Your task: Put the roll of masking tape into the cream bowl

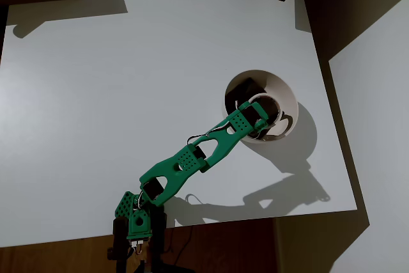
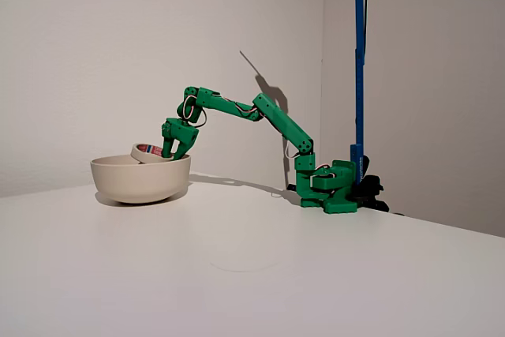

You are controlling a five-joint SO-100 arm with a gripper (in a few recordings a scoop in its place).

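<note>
The bare white table [image 2: 260,274] fronts the cream bowl [image 2: 140,181]. The green gripper [image 2: 173,147] is clamped on the roll of masking tape [image 2: 148,152], which sits tilted at the rim, already above the bowl's hollow, so release looks near

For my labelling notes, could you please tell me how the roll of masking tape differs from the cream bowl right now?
Size: the roll of masking tape is far smaller than the cream bowl.
Pose: the tape is tilted at the bowl's rim; the bowl stands level on the table.
Support: the gripper holds the tape in its jaws; the bowl rests free.
Both are round and cream-white.
</note>
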